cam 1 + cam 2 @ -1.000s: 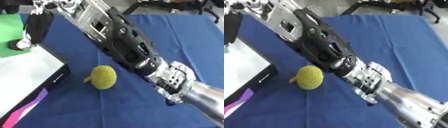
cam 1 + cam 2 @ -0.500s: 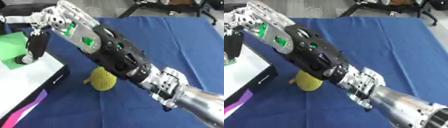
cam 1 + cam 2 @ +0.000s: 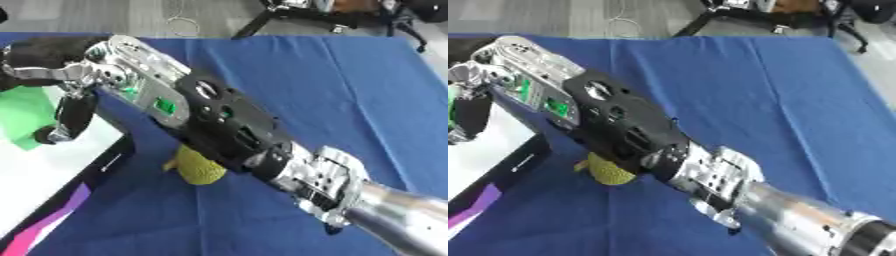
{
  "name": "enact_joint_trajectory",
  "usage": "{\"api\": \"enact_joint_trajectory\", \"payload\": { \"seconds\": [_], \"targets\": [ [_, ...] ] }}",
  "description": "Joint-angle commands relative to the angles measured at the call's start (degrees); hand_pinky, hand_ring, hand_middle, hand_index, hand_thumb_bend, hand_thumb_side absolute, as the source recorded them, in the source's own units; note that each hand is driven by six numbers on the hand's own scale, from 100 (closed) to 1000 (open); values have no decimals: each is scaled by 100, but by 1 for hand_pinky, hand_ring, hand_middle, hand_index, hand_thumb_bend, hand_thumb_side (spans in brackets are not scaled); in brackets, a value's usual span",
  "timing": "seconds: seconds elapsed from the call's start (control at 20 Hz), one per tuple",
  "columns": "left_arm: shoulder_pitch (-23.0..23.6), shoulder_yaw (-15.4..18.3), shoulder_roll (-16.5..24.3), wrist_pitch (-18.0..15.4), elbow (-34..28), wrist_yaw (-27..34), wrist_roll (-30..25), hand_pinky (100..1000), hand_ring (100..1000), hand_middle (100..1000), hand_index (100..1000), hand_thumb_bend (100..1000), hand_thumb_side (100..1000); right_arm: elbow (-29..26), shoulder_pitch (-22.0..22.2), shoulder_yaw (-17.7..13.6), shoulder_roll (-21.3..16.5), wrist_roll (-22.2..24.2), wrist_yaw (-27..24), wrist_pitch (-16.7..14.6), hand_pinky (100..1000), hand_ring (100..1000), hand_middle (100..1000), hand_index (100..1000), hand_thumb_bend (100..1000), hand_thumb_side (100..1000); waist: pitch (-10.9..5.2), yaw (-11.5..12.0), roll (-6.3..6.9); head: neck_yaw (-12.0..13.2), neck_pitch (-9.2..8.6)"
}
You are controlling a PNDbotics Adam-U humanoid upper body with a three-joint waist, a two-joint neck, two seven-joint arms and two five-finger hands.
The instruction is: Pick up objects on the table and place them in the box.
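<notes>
Left eye view: arm (image 3: 219, 130) overlaps yellow fruit (image 3: 199, 169).

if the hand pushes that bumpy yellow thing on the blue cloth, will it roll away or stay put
The yellow thing looks rounded, so it would probably roll a little. Its bumpy skin and the stub on one side, plus the blue cloth, would likely stop it soon. It seems light.

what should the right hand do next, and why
Probably reach for the yellow-green object. The right hand has its fingers curled round a dark elongated object that hangs over the white inside of the box, so opening the fingers should drop it in. The yellow-green object remains on the table.
</notes>
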Motion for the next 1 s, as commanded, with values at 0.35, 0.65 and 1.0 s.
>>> {"api": "enact_joint_trajectory", "payload": {
  "seconds": [0.35, 0.65, 1.0],
  "targets": [
    [-23, 125, 148, -96, 21, 31, 78, 755, 775, 589, 797, 642, 579, 6, -55, -38, -10, 23, -320, -139, 971, 841, 782, 891, 100, 359, 1, 3, -37, -20, -102],
    [-32, 143, 162, -97, 69, 66, 103, 755, 775, 589, 798, 641, 578, -87, -14, -40, -10, 283, -551, -166, 1000, 1000, 914, 939, 100, 417, 15, -6, -30, -59, -96],
    [-2, 303, 336, -152, 222, 104, 240, 755, 775, 589, 799, 640, 579, -193, 40, -32, -13, 184, -1002, -497, 1000, 1000, 1000, 987, 100, 620, 27, 12, -28, -94, -91]
  ]
}}
